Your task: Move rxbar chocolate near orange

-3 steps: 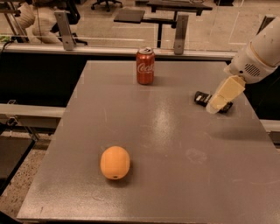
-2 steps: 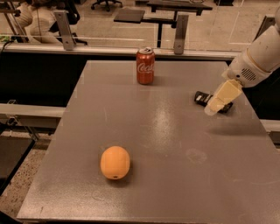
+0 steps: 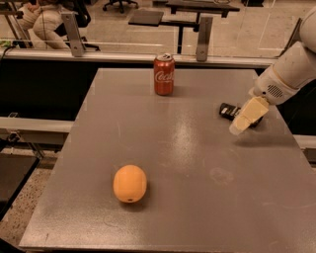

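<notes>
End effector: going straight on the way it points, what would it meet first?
Probably the table, just in front of the bar. The end effector slants down and left, its tip past the bar's near edge; depth is unclear, so it may graze the bar.

Table: a grey, matte top fills most of the view, with scuffs and a soft sheen of overhead light down its middle.
Rail: a pale metal ledge runs along the table's far edge.
Posts: two grey uprights stand on that ledge.
Floor: smooth and tan beyond the rail, speckled at the lower left.
Far furniture: a dark pedestal table and the wheeled base of an office chair.
Left side: a pale beam above a dark low surface.
Far left: a seated figure in light clothes.
Gripper: the gripper hangs low over the table's right side.
</notes>
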Tool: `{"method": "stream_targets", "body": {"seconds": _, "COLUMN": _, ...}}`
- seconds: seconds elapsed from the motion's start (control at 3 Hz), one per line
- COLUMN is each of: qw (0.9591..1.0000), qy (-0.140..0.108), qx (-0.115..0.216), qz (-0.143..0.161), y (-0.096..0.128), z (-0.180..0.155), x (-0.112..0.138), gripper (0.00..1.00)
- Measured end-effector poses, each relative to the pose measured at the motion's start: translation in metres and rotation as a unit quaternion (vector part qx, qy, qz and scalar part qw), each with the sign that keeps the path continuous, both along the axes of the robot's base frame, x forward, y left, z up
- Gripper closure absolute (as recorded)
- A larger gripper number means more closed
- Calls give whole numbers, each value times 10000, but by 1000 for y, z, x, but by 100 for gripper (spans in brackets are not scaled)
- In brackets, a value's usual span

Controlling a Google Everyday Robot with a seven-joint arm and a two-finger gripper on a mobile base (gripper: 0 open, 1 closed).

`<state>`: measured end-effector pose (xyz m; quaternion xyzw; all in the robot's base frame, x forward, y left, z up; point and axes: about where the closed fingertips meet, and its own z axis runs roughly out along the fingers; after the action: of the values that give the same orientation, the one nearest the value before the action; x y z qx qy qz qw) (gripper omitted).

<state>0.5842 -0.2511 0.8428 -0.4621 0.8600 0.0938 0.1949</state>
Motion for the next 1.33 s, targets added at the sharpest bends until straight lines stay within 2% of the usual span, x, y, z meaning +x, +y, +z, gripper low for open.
{"method": "stream_targets", "body": {"seconds": 0.33, "qw": 10000, "qy": 87, "qx": -4, "qz": -2, "y": -2, "z": -7, "x": 2, "gripper": 0}}
{"method": "stream_targets", "body": {"seconds": 0.67, "qw": 9999, "qy": 171, "qx": 0, "qz": 11, "y": -3, "z": -14, "x": 3, "gripper": 16}}
{"method": "stream_targets", "body": {"seconds": 1.33, "qw": 9997, "qy": 221, "qx": 53, "qz": 55, "y": -1, "z": -16, "x": 3, "gripper": 62}}
